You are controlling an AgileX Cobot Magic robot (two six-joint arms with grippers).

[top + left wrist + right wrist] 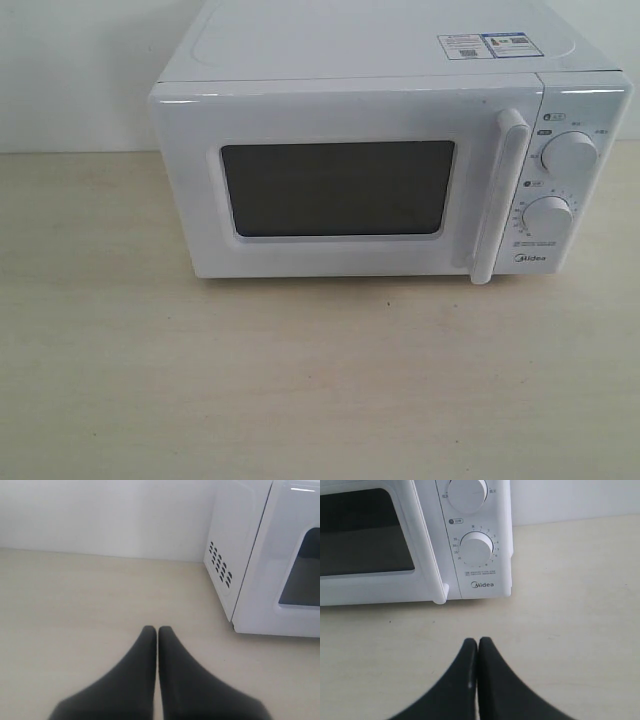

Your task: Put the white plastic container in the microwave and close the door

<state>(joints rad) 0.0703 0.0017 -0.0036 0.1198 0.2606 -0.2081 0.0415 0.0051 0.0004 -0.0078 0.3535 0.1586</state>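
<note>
Microwave [200,215] sits on the far half of the pale wooden table [300,390], back toward the white wall [70,70]. Door [340,110] is shut flush with the front. Its vertical bar handle [500,195] stands at the right edge of the door, just left of the control panel. Window [337,188] reads uniform dark grey, so I cannot tell what is inside. Panel has an upper dial [571,155], a lower dial [550,216] and the Midea logo [530,261] below them. Two stickers [488,45] lie on the top, far right. My left gripper [157,628] has its black fingers pressed together at the tips, nothing between them. It hangs over bare table to the left of the microwave, well apart from it, looking at the side vents [220,567] and the hinge edge of the door. My right gripper [478,640] is likewise pinched closed and empty. It hangs over the table on the near side of the microwave, facing the lower dial and the bottom end of the handle, touching neither. Neither gripper shows in the exterior view.
</note>
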